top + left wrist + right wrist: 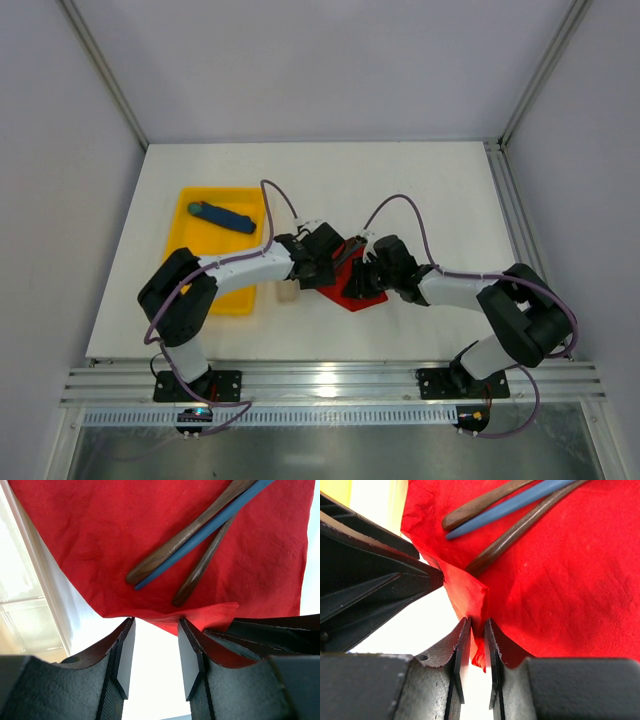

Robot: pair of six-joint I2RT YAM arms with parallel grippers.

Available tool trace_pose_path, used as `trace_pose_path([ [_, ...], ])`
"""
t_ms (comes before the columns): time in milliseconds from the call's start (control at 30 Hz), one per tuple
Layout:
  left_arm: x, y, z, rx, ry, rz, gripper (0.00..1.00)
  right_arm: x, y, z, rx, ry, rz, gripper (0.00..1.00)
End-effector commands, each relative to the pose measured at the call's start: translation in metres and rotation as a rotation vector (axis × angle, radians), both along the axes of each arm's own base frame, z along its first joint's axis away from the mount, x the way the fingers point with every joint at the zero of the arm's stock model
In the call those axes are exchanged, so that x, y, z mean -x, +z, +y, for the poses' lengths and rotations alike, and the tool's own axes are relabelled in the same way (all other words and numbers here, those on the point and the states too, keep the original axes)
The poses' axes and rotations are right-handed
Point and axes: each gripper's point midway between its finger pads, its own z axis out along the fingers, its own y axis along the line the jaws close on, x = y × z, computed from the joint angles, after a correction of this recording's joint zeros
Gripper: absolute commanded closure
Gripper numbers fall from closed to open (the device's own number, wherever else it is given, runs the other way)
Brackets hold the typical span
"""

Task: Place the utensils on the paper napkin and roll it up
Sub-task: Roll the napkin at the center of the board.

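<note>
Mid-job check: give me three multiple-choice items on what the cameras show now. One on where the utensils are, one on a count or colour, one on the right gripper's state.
1. Where do the utensils lie?
A on the napkin; B under it; C off it.
2. How many of the handles are brown?
A one; B two; C three.
3. The right gripper is:
A open, clear of the napkin; B shut on the napkin's edge; C shut on a utensil.

Answers:
1 A: all three handles rest on the red sheet.
2 B: two brown ones flank a blue one.
3 B: a red fold is pinched between its jaws.
</note>
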Motion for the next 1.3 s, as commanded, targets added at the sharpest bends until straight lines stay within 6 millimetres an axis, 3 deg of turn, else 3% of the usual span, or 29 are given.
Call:
trace_pose_path([
  [0,-0.011,0.017,0.000,0.004,0.007,-0.053,0.57,-0.017,0.017,0.009,-0.028,0.002,-0.070,0.76],
  [267,-0.012,0.007,0.009,-0.020,0.038,-0.043,0.60,-0.020,0.020,0.003,0.008,-0.009,-0.081,0.69],
  [800,-0.010,-0.011,0.013,-0.043,0.055,-0.006,0.60,-0.020,0.031,-0.004,0.044,-0.019,-0.097,0.68],
  [1067,-0.010,-0.015,0.015,-0.053,0.068,0.009,0.60,-0.015,0.054,-0.002,-0.013,-0.029,-0.115,0.77],
  [1267,-0.010,-0.016,0.015,-0.046,0.077,0.012,0.60,-0.009,0.062,0.011,-0.075,0.007,-0.107,0.78],
])
